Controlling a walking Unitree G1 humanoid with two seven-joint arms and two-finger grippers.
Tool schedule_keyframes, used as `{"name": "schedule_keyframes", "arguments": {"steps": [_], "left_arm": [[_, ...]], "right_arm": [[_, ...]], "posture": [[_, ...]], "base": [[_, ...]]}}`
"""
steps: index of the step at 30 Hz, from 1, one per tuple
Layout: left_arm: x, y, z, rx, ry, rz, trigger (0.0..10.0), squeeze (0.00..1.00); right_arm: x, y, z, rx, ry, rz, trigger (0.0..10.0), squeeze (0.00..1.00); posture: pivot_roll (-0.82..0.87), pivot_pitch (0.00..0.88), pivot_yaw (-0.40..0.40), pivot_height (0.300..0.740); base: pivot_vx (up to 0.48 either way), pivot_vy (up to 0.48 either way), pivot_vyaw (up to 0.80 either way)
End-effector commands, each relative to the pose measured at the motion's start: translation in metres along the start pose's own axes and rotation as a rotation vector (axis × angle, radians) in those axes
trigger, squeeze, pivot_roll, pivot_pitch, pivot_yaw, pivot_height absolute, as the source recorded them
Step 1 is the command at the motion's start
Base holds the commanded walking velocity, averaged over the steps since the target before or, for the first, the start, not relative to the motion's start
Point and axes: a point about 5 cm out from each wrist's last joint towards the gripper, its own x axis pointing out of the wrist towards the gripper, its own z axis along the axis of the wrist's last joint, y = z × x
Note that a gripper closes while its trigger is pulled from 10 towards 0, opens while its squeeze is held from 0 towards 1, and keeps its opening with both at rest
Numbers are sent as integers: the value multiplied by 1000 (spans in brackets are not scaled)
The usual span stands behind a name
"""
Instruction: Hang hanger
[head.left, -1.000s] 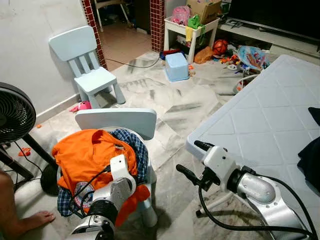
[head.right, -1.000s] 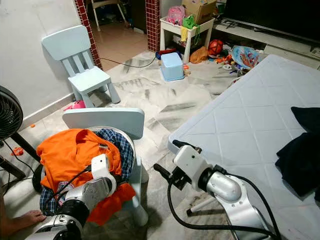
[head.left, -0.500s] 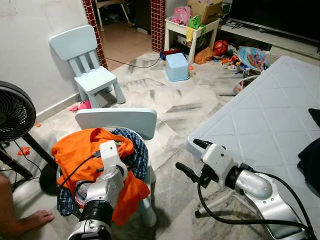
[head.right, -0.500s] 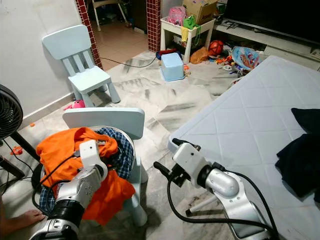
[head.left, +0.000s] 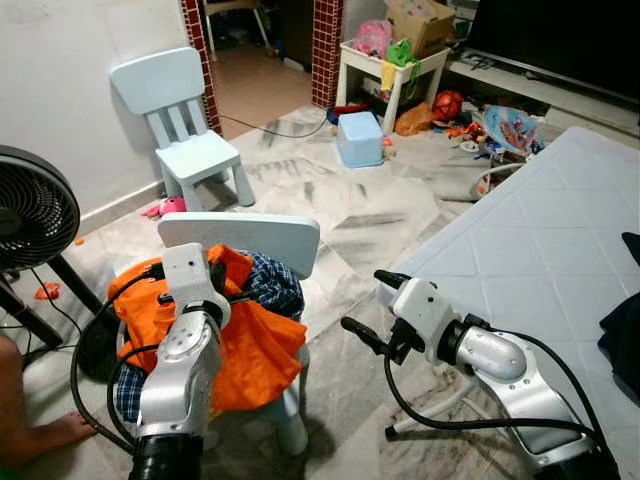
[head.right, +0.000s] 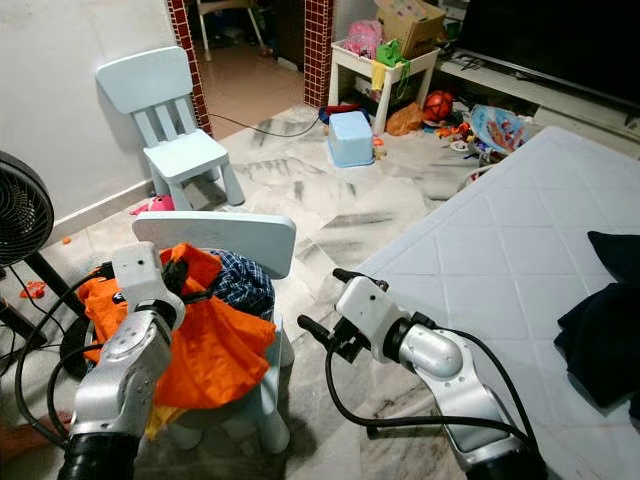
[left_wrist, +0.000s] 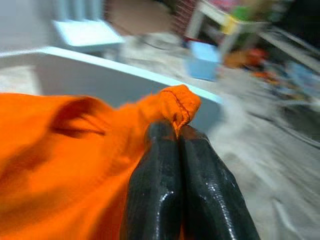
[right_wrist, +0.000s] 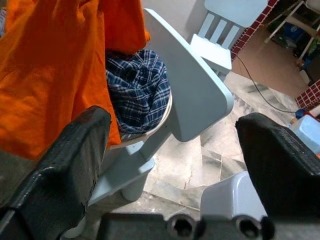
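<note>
Orange shirt (head.left: 235, 345) drapes chair (head.left: 250, 240), partly hiding plaid cloth (head.left: 275, 290).

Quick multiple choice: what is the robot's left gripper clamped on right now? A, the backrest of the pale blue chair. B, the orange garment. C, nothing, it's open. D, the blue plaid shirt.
B: in the left wrist view the left gripper has its two black fingers pressed together on a bunched fold of the orange garment, in front of the pale blue chair.
</note>
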Motion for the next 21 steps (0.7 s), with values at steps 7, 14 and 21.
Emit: {"name": "schedule_keyframes", "arguments": {"steps": [7, 14, 21], "left_arm": [[-37, 22, -40, -9, 283, 101, 0, 0], [-60, 40, -50, -45, 393, 213, 0, 0], [-65, 41, -53, -32, 436, 218, 10000, 631]], "right_arm": [[-3, -2, -2, -14, 4, 6, 10000, 0], [-2, -2, -3, -20, 4, 17, 10000, 0], [-2, -3, -4, -25, 8, 21, 10000, 0]], "posture": [[-101, 0, -40, 740], [-94, 0, -51, 740], [-95, 6, -53, 740]], "base": [[0, 0, 0], [0, 0, 0], [0, 0, 0]]}}
